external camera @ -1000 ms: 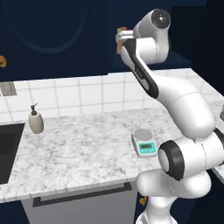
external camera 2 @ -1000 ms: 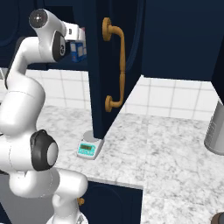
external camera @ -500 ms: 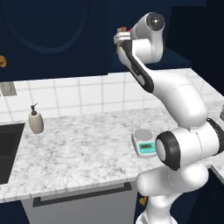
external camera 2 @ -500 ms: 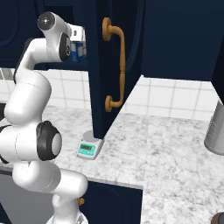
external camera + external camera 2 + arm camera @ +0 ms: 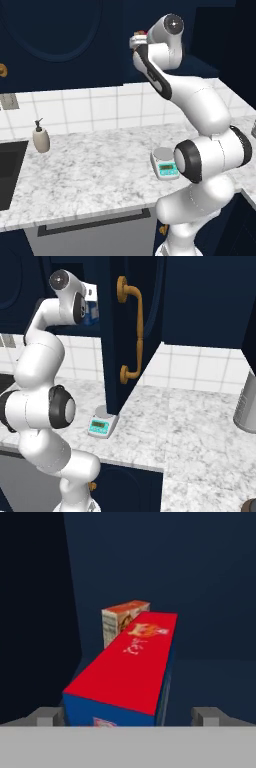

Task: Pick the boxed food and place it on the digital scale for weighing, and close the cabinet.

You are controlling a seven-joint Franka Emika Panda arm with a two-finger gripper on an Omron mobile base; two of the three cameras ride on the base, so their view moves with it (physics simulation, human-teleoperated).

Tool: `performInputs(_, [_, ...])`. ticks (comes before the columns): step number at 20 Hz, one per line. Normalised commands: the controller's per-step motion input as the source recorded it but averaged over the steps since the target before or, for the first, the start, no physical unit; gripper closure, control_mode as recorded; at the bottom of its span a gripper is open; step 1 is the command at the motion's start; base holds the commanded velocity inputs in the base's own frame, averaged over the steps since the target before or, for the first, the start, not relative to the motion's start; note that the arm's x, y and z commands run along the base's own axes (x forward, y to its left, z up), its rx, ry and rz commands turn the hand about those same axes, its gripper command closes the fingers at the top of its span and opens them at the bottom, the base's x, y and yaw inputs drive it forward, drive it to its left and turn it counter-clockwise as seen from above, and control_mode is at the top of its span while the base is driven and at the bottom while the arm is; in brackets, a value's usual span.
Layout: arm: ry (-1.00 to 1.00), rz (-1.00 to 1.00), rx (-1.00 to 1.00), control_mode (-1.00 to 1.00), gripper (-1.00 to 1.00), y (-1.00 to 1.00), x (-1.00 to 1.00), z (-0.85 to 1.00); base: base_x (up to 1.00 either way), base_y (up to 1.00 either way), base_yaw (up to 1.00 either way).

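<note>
Boxed food (image 5: 125,672): white script on red, unreadable.

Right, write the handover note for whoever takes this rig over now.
Gripper: open, up inside the cabinet, one fingertip either side of the boxed food; nothing gripped yet.
Boxed food: on the cabinet shelf, with an orange-tan box behind it.
Digital scale: on the marble counter by the robot's base, plate bare.
Cabinet: door open, brass handle facing out.
Done: reach to the box.
Left: grip the box, carry it down to the scale, shut the door.
</note>
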Motion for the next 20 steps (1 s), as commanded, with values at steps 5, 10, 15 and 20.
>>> performInputs(5, [-0.03,0.0,0.0,-1.0,1.0,-0.21,0.16,-0.07,0.0,0.0,0.0])
performInputs(10, [-0.27,0.0,0.0,-1.0,1.0,-0.1,-0.01,-0.21,0.0,0.0,0.0])
performInputs(15, [-0.32,0.0,0.0,-1.0,1.0,-0.07,-0.4,-0.18,0.0,0.0,0.0])
performInputs(20, [-0.11,-0.01,0.02,-1.0,1.0,-0.17,-0.96,0.09,0.0,0.0,0.0])
